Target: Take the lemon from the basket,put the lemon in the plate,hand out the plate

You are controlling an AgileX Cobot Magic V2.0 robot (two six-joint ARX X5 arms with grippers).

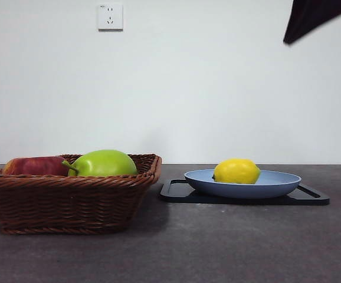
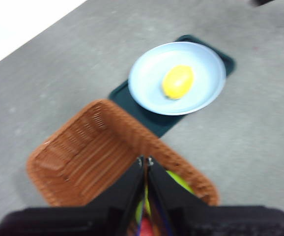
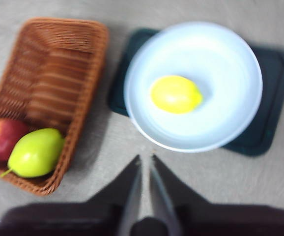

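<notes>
Lying on the plate (image 1: 276, 184): lemon (image 1: 236, 171). Hovering over the basket (image 1: 70, 200), closed and empty: left gripper (image 2: 146, 161); high on the plate's side of the table, also closed and empty: right gripper (image 3: 145, 158).

- The basket (image 1: 70, 200) is brown woven wicker, rough, with a braided rim.
- The plate (image 1: 276, 184) looks matt and smooth, light blue.
- The lemon (image 1: 236, 171) has a bright yellow skin with a soft shine.
- The tray (image 1: 312, 197) is black and matt.
- The green fruit (image 1: 102, 163) is smooth and glossy.
- The table (image 1: 217, 247) is grey, matt, slightly speckled.
</notes>
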